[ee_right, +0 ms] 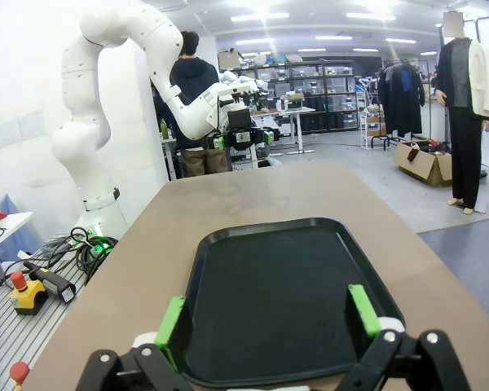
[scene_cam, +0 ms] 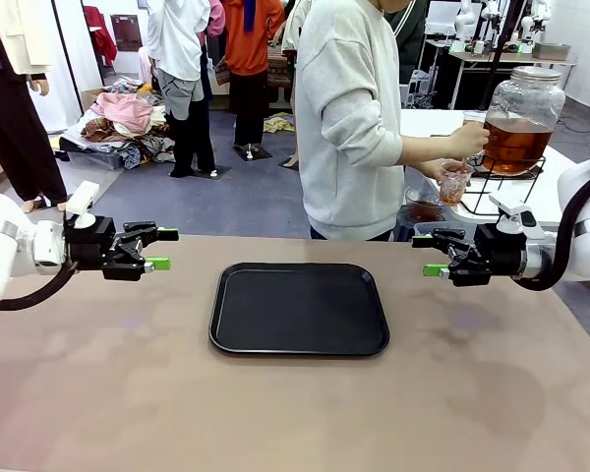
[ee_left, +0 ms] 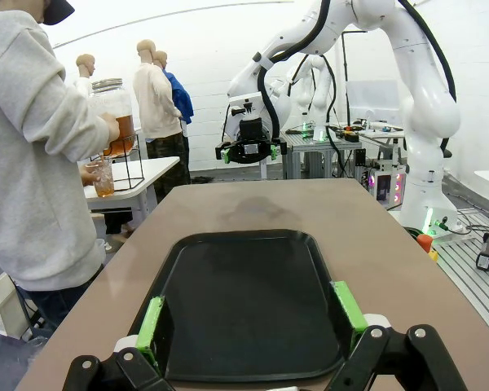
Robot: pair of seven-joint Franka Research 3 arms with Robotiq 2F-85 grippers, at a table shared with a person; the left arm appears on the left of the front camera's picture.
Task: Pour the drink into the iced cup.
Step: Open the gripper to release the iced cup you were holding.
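Note:
The drink (scene_cam: 512,144) is amber liquid in a big glass jar with a tap, on a wire stand on the white side table at the far right. A person in a grey sweatshirt holds a small clear cup (scene_cam: 454,182) at the tap; it holds some amber liquid, and I cannot tell if there is ice. The left wrist view shows the jar (ee_left: 118,122) and the cup (ee_left: 103,177) too. My left gripper (scene_cam: 162,249) hovers open left of the black tray (scene_cam: 300,307), holding nothing. My right gripper (scene_cam: 428,254) hovers open to the tray's right, also holding nothing.
The tray (ee_left: 244,301) (ee_right: 289,285) lies bare in the middle of the brown table, between my open fingers (ee_left: 151,322) (ee_right: 363,309). A low glass bowl (scene_cam: 425,206) sits by the person's cup hand. Mannequins and clothes are farther back.

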